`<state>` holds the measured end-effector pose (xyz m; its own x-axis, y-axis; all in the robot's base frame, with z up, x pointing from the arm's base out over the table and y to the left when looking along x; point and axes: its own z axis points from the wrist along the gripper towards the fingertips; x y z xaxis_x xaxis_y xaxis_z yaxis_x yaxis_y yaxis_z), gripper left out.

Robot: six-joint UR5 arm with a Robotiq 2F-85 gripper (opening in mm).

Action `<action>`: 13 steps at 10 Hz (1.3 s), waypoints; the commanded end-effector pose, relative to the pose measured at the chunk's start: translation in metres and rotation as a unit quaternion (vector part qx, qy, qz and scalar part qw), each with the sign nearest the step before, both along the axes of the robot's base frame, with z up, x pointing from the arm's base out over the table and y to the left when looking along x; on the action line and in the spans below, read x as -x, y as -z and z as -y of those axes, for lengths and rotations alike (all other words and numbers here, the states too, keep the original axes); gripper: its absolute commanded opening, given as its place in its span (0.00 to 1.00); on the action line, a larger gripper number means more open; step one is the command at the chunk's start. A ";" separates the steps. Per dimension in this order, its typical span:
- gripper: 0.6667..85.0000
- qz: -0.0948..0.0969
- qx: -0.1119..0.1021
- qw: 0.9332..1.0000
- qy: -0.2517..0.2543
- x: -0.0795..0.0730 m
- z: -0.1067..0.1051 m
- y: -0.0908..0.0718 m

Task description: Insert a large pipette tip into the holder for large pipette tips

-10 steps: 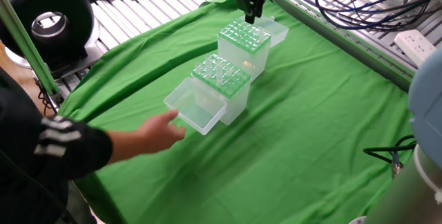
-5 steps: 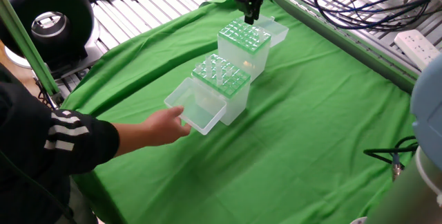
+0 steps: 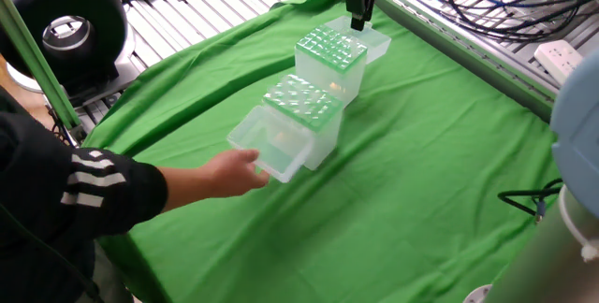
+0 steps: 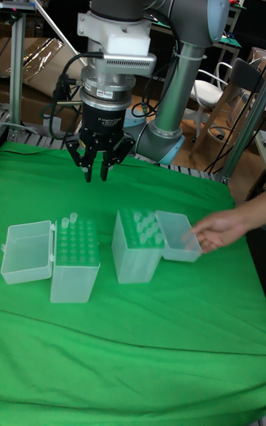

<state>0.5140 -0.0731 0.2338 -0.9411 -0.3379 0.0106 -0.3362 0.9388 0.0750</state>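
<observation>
Hovering above the translucent green-gridded holder [image 4: 74, 261], black fingers [image 4: 87, 167] spread.

the gripper [image 3: 359, 22] now sits farther right, off the rear box [image 3: 330, 61] (toward its lid). the person's hand [image 3: 231, 171] reaches closer, touching the front box's open lid [image 3: 270, 143].

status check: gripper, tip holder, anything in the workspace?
Gripper open, empty, hovering above the boxes. Holder for large pipette tips lid open. Person's hand at that lid, in the way.
</observation>
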 end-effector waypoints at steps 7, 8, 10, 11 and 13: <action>0.42 0.011 -0.018 0.999 -0.048 0.001 -0.013 0.000; 0.42 0.011 -0.025 0.998 -0.053 0.001 -0.017 0.000; 0.42 0.009 -0.029 0.998 -0.054 0.003 -0.019 -0.001; 0.42 0.010 -0.029 0.998 -0.050 0.002 -0.018 0.000; 0.45 0.008 -0.029 0.999 -0.044 0.003 -0.023 0.002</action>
<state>0.5107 -0.0582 0.2317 -0.9077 -0.4192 -0.0152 -0.4184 0.9020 0.1061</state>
